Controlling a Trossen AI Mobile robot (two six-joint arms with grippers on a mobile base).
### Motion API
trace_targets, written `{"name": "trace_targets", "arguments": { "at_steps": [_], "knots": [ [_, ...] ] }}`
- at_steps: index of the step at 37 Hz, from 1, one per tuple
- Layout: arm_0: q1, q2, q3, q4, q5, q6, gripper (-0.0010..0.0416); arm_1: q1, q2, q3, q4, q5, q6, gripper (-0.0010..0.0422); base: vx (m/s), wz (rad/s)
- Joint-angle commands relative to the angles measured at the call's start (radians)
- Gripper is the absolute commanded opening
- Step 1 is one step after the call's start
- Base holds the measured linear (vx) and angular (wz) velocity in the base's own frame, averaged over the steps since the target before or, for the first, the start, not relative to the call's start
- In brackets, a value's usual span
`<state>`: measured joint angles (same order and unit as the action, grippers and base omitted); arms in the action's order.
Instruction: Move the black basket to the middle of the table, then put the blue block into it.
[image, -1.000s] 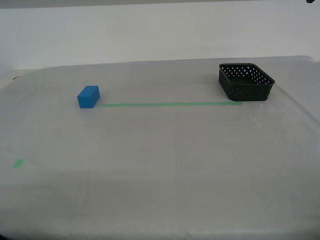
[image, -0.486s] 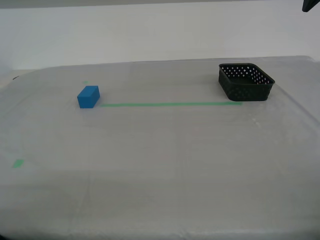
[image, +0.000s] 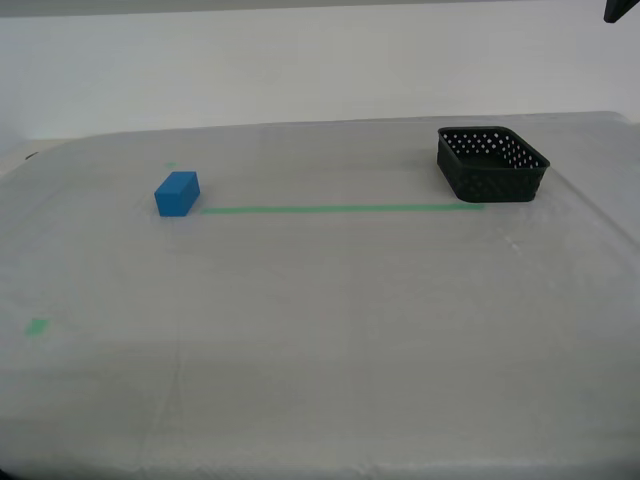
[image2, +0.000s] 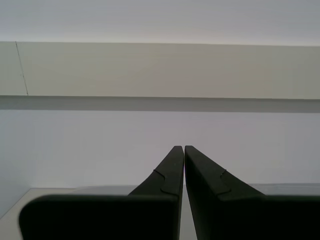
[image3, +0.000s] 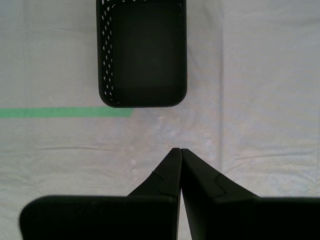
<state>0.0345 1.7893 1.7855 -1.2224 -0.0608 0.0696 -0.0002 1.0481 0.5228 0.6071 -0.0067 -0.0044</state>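
Exterior view shows the black basket (image: 493, 164) far toward that view's right, at the back part of the counter (image: 330, 300), with its near lower edge touching the end of the green tape line (image: 340, 209). It is not yet in the middle, so I judge the step in hand to be the approach to the basket.

To do it well, I think my first end effector (image3: 180, 150) should first open, because its two fingers are pressed together and hold nothing. It hangs above the counter, with the basket ahead of its tips, as the first wrist view looks down on it. One finger should then go inside one wall and the other outside, so the thin wall is pinched firmly. A slow drag or a low lift along the tape line seems safest, since the basket looks light and may tip or turn.

The basket is square with rounded corners, black, and its walls carry rows of small holes. It is empty and stands upright.

Further out, the blue block (image: 177, 193) lies well apart, at the other end of the tape line, toward the exterior view's left. It is bright blue with plain faces.

My second end effector (image2: 183, 148) is also closed and empty, pointing at a pale wall.
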Motion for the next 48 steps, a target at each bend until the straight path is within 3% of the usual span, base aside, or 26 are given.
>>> {"name": "trace_targets", "arguments": {
  "at_steps": [1,12,17,48],
  "knots": [
    [0.002,-0.001,0.001,0.0,-0.002,-0.024,0.0,0.0,0.0,0.0,0.004,0.0,0.002,0.0,0.0,0.0],
    [0.006,-0.002,0.001,0.0,0.003,-0.027,0.0003,0.0,0.0,0.0,0.004,0.0,0.002,0.0,0.0,0.0],
    [0.007,-0.001,0.001,0.001,0.005,-0.027,0.003,0.0,0.0,0.0,0.004,0.0,0.002,0.0,0.0,0.0],
    [0.008,0.016,0.058,0.026,0.01,-0.034,0.0404,0.0,0.0,0.0,0.004,0.0,0.002,0.0,0.0,0.0]
  ]
}}
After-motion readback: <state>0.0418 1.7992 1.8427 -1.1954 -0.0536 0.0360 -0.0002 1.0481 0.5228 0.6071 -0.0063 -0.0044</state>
